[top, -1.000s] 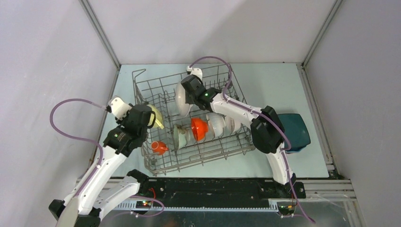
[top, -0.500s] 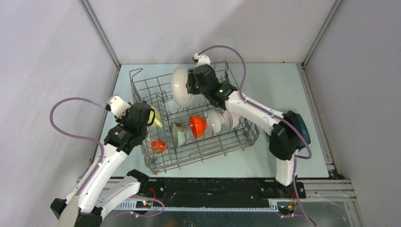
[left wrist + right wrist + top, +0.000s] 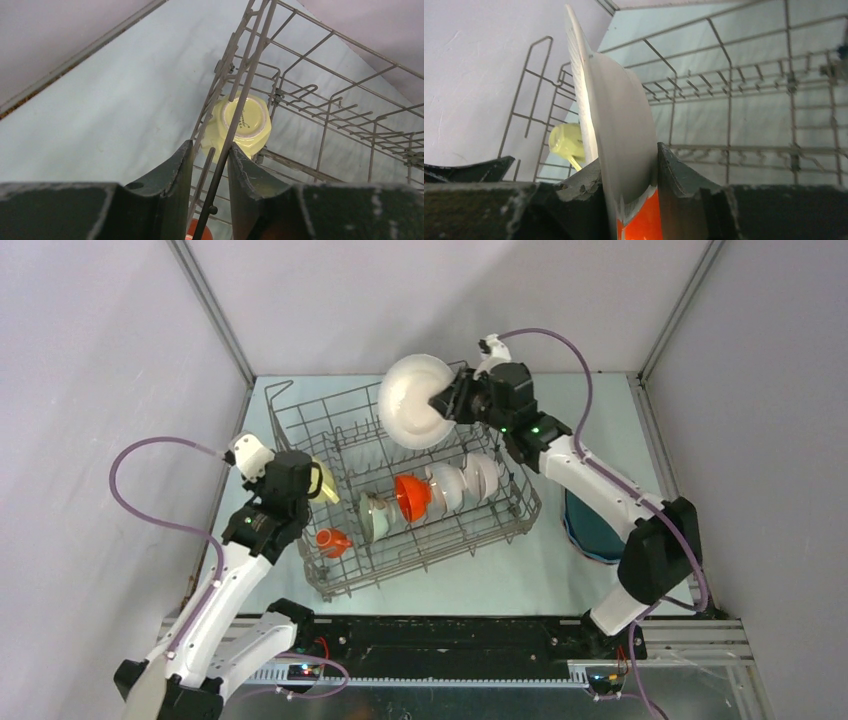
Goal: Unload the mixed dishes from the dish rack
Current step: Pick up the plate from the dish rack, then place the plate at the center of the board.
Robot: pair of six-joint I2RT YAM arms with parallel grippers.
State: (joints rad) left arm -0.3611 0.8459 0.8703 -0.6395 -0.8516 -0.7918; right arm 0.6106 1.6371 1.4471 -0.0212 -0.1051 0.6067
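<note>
Item: white plate, tilted, face mostly up, clear above the far rim of the dish rack. Right gripper partly closed, clamped on its right rim.
Left gripper: jaws narrowly apart astride the rack's left wall wires (whether pinching them, cannot tell).
In rack: pale yellow cup at the left wall, orange mug, pale green bowl, orange bowl, white bowls.
On table, right of rack: blue plate.
</note>
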